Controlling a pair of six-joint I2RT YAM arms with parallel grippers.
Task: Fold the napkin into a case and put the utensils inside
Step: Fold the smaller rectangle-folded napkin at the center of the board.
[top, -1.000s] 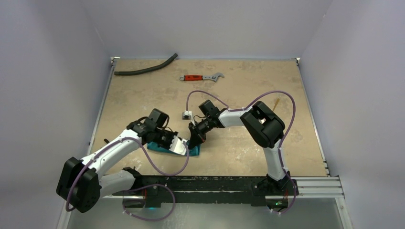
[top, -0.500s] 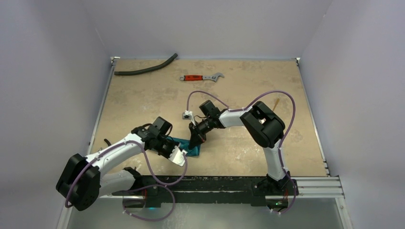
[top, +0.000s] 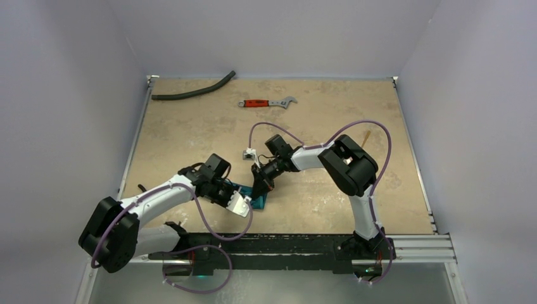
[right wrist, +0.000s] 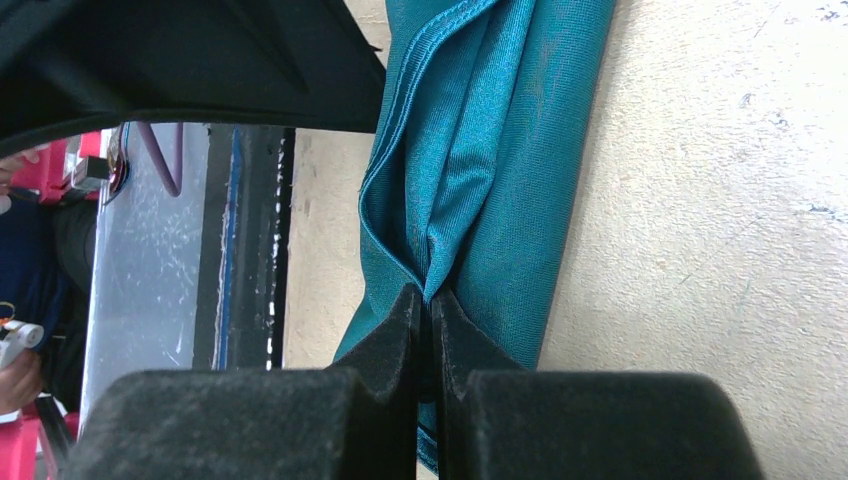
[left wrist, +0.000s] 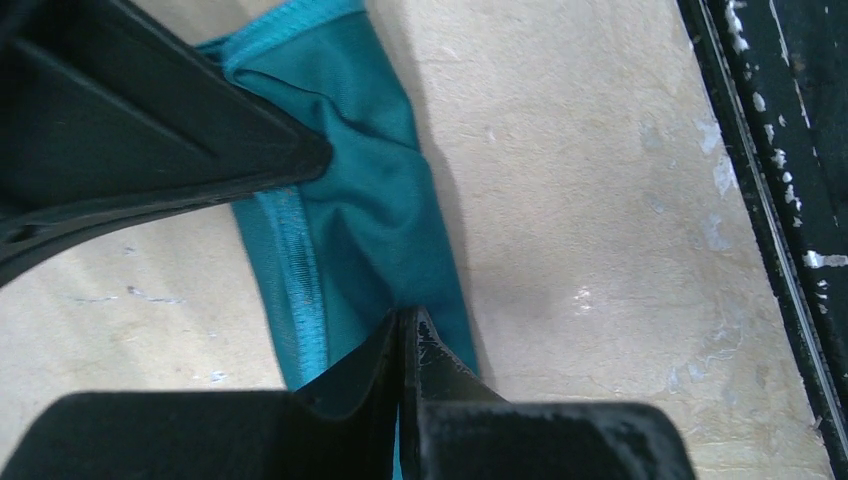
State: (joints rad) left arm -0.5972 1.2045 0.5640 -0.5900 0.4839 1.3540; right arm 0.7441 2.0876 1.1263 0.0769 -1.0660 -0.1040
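The tan table (top: 316,126) holds the teal napkin (top: 256,201), bunched into a narrow folded strip near the front edge, between the two arms. The left gripper (left wrist: 405,325) is closed tight, pinching a fold at one end of the napkin; the right gripper (right wrist: 432,300) is closed on a crease at the other. A black hose (top: 193,92) and a red-handled wrench (top: 267,102) lie at the far side. A thin wooden utensil (top: 366,135) lies at the right, well apart.

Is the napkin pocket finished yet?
Not yet. Done: the napkin is folded into a narrow strip. In hand: the left gripper and right gripper each pinch it. Left: finish the case, then put utensils inside; the wooden utensil lies apart on the table.
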